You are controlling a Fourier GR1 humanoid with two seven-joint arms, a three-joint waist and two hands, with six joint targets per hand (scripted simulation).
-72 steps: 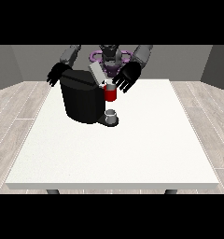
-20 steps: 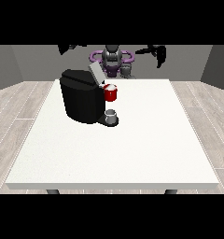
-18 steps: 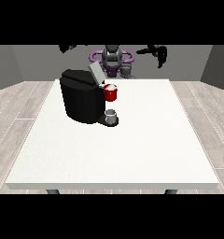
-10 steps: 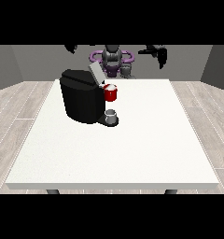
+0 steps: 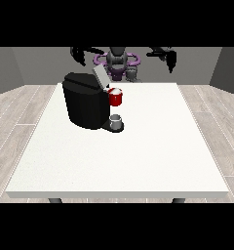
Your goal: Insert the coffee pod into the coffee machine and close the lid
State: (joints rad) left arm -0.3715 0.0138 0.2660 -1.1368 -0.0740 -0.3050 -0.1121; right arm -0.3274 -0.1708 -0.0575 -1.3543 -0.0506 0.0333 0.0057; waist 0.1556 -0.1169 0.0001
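Both hands are up at your robot's shoulders, well above the table point(image 5: 138, 156): one at the view's left point(image 5: 79, 53), one at the view's right point(image 5: 168, 57). Can't tell how their fingers lie. Far below them: coffee machine point(image 5: 87, 101), lid point(image 5: 100, 77) raised, red thing at the machine point(image 5: 115, 97), grey thing point(image 5: 116, 120) under it.

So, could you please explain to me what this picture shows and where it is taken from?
The camera stands across the large white table and faces the humanoid robot at the top of the view. Its two arms are raised and spread wide; the black robot hand at the view's left and the one at the view's right hang above the table's far edge, and neither visibly holds anything. On the table stands a black coffee machine with its grey lid tilted up. There is a red thing at the machine, and a small grey thing sits on the machine's base below it.
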